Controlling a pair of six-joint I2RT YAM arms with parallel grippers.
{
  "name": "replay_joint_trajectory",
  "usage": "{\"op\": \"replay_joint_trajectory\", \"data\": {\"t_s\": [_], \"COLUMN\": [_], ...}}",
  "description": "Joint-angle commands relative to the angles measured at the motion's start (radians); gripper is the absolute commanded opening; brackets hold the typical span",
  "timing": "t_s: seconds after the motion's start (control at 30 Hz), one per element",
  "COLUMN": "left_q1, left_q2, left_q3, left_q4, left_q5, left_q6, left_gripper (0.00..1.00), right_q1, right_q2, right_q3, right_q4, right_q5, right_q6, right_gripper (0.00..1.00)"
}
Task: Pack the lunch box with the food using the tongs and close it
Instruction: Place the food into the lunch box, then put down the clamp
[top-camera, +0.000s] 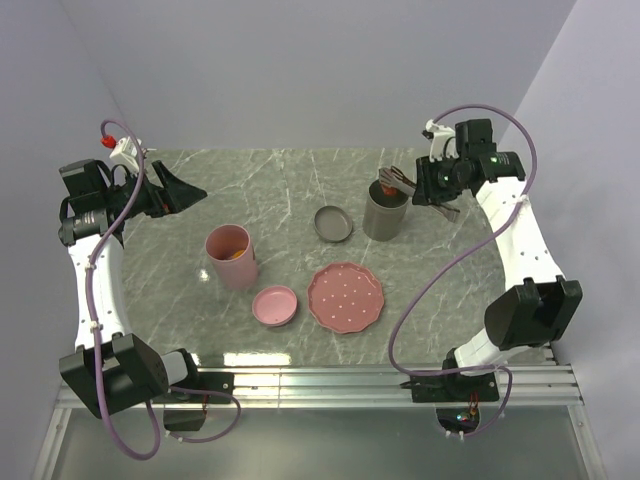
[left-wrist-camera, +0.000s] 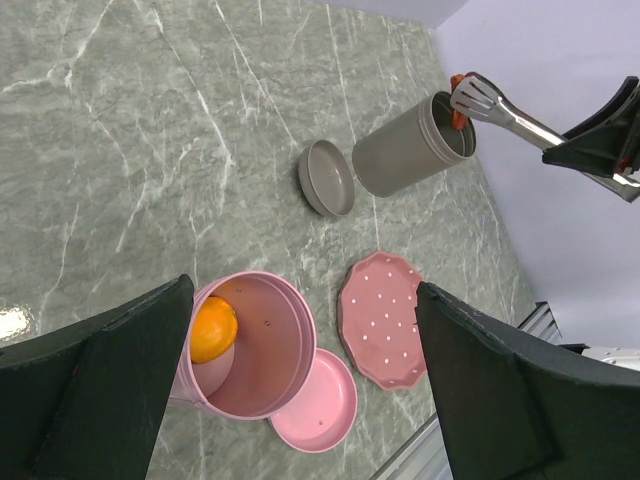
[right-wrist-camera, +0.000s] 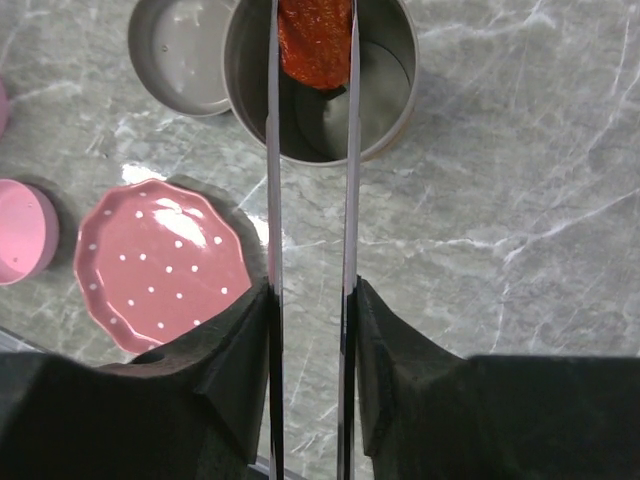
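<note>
My right gripper is shut on the tongs, pressing their two thin arms together. A reddish-brown sausage piece is pinched in the tong tips, right over the mouth of the grey lunch box canister. From above, the tongs reach left from the right gripper to the canister. My left gripper stands open and holds nothing, hovering over the pink canister. An orange lies inside that pink canister. The left gripper sits at the far left.
A grey lid lies open side up, left of the grey canister. A pink lid rests beside the pink canister. The pink scalloped plate with white dots has nothing on it, near the table's front.
</note>
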Motion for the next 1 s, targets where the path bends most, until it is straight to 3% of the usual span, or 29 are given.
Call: {"op": "replay_joint_trajectory", "data": {"t_s": [0.0, 0.33, 0.67, 0.97], "left_q1": [0.005, 0.003, 0.003, 0.003], "left_q2": [-0.004, -0.017, -0.032, -0.044], "left_q3": [0.036, 0.029, 0.029, 0.03], "left_q4": [0.013, 0.01, -0.004, -0.019], "left_q5": [0.014, 0.011, 0.005, 0.003], "left_q6": [0.015, 0.018, 0.036, 0.055], "left_gripper": [0.99, 1.0, 0.99, 0.99], "right_q1": [-0.007, -0.007, -0.027, -0.163], "right_q2": [-0.057, -0.082, -0.138, -0.152], "right_q3": [-0.021, 0.0, 0.12, 0.125], "right_q4": [0.073, 0.04, -0.029, -0.051], "right_q5": [0.011, 0.001, -0.002, -0.033], "right_q6": [-0.016, -0.016, 0.008, 0.016], "right_gripper": [0.41, 0.57, 0.58, 0.57]}}
